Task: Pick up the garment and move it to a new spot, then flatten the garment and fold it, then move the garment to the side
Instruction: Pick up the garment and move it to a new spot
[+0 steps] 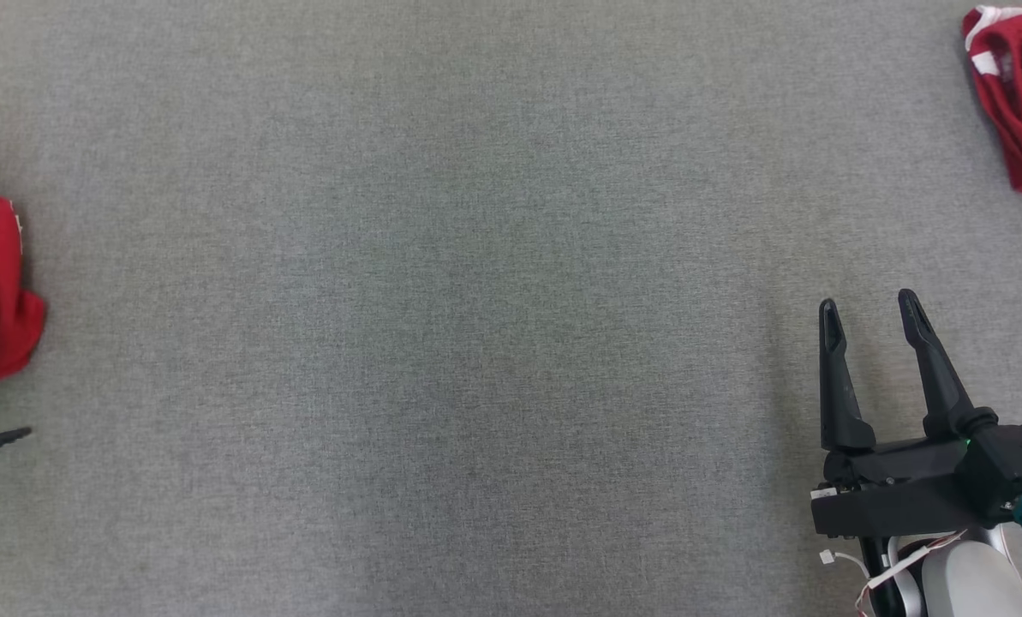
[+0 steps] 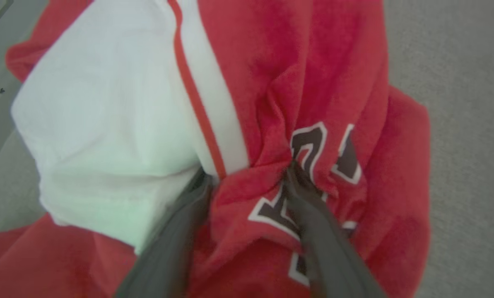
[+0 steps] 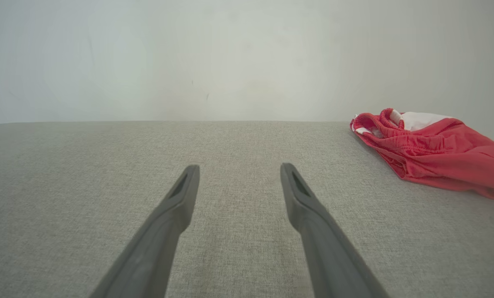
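Crumpled red cloth garment with a white panel and dark letters: sits heaped at the far left edge of the grey fabric table. Left pincer digs into it, fingers apart with a bunch of cloth between them, seemingly not squeezed tight yet. Right pincer stands wide apart over bare table, holding nothing. Second red heap lies at the far right corner, well apart. Looks like the first step, the picking up. Next, probably: squeeze tight, lift, carry toward the middle.

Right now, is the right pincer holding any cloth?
No, the right pincer has its two fingers spread apart with nothing between them, above the grey surface.
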Robot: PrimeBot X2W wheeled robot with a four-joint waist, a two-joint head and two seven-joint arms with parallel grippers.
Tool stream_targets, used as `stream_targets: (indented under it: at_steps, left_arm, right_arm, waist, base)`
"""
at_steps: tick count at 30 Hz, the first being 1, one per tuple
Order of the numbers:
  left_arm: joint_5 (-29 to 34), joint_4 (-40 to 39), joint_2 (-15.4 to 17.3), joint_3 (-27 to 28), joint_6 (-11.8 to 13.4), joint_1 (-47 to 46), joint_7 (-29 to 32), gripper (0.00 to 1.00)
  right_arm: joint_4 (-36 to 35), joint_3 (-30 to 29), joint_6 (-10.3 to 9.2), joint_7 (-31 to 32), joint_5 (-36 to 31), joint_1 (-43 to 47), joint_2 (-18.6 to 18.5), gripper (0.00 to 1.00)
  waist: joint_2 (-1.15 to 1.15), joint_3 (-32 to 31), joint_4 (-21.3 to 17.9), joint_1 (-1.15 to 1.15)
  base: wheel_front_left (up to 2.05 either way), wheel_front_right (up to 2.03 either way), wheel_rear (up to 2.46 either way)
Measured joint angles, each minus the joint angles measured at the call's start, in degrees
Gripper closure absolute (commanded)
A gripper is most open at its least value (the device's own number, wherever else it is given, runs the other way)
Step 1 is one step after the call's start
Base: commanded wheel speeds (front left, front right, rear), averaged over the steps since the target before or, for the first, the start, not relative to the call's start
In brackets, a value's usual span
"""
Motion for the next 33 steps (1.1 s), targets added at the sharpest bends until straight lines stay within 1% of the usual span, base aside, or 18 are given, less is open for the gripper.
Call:
stream_targets:
  at_steps: [2, 4, 6, 7, 9, 10, 11, 13, 18, 20, 22, 25, 27, 33]
  left_arm:
    - [-0.58, -0.27, -0.04, -0.11, -0.01, 0.27, -0.65, 1.0]
    - [-0.63, -0.79, -0.1, -0.65, -0.02, 1.12, -2.67, 1.0]
    - [-0.48, -1.27, 0.32, -0.63, 0.09, 1.69, -6.04, 1.0]
    - [-0.51, -1.4, 0.49, -0.31, 0.87, 1.8, -7.81, 1.0]
    - [-0.48, -1.9, 0.94, -0.16, 1.14, 1.87, -10.87, 1.0]
    - [-0.48, -2.44, 1.08, 0.02, 1.52, 1.82, -12.83, 1.0]
    - [-0.14, -3.36, 1.6, -0.05, 1.99, 1.54, -16.38, 1.0]
    - [-0.13, -4.32, 1.81, 0.27, 2.0, 0.86, -19.98, 1.0]
    - [0.57, -6.9, 2.26, -0.7, 1.85, -1.25, -25.82, 1.0]
    - [1.14, -8.5, 2.43, -1.75, 1.43, -2.35, -27.46, 1.0]
    - [3.08, -10.68, 2.98, -3.39, 1.33, -3.31, -29.95, 1.0]
    - [3.52, -13.96, 2.94, -4.93, 0.92, -5.48, -31.39, 1.0]
    - [3.93, -16.62, 2.37, -5.97, 0.85, -6.86, -31.56, 1.0]
    - [2.4, -24.62, -0.92, -8.82, 0.35, -9.23, -27.71, 1.0]
  right_arm:
    - [0.0, -0.04, 0.0, 0.02, -0.04, -0.02, 0.04, 0.0]
    - [0.0, -0.03, 0.0, 0.08, -0.11, -0.02, 0.19, 0.0]
    - [0.03, -0.14, 0.0, 0.07, -0.19, -0.02, 0.35, 0.0]
    - [0.09, -0.16, 0.0, 0.07, -0.19, -0.03, 0.41, 0.0]
    - [0.32, -0.23, 0.0, 0.04, -0.18, -0.03, 0.54, 0.0]
    - [0.48, -0.24, 0.0, 0.0, -0.14, -0.02, 0.68, 0.0]
    - [0.99, -0.25, 0.0, -0.19, -0.02, 0.05, 0.8, 0.0]
    - [1.75, -0.24, 0.0, -0.46, 0.37, 0.06, 0.83, 0.0]
    - [3.79, 0.03, 0.0, -1.27, 0.91, 0.15, 1.58, 0.0]
    - [4.69, 0.14, 0.0, -1.56, 1.35, 0.27, 2.03, 0.0]
    - [5.91, 0.26, 0.0, -1.97, 1.88, 0.4, 2.35, 0.0]
    - [7.42, 0.43, 0.0, -2.36, 2.43, 0.58, 2.86, 0.0]
    - [8.48, 0.55, 0.0, -2.53, 2.72, 0.76, 3.15, 0.0]
    - [10.51, 0.48, 0.0, -2.74, 3.64, 1.19, 4.03, 0.0]
  waist:
    - [0.0, -0.2, -0.16, 0.0]
    - [0.0, -0.49, -0.31, 0.0]
    - [0.0, -0.84, -0.48, 0.0]
    - [0.0, -1.06, -0.56, 0.0]
    - [0.0, -1.59, -0.71, 0.0]
    - [0.0, -1.89, -0.77, 0.0]
    - [0.0, -2.58, -0.86, 0.0]
    - [0.0, -3.33, -0.91, 0.0]
    - [0.0, -5.57, -1.06, 0.0]
    - [0.0, -6.54, -1.21, 0.0]
    - [0.0, -7.51, -1.45, 0.0]
    - [0.0, -8.96, -2.02, 0.0]
    - [0.0, -9.84, -2.62, 0.0]
    - [0.0, -11.68, -5.7, 0.0]
  base:
    - [0.0, 0.0, 0.0]
    - [0.0, 0.0, 0.0]
    - [0.0, 0.0, 0.0]
    - [0.0, 0.0, 0.0]
    - [0.0, 0.0, 0.0]
    - [0.0, 0.0, 0.0]
    - [0.0, 0.0, 0.0]
    - [0.0, 0.0, 0.0]
    - [0.0, 0.0, 0.0]
    - [0.0, 0.0, 0.0]
    - [0.0, 0.0, 0.0]
    - [0.0, 0.0, 0.0]
    - [0.0, 0.0, 0.0]
    - [0.0, 0.0, 0.0]
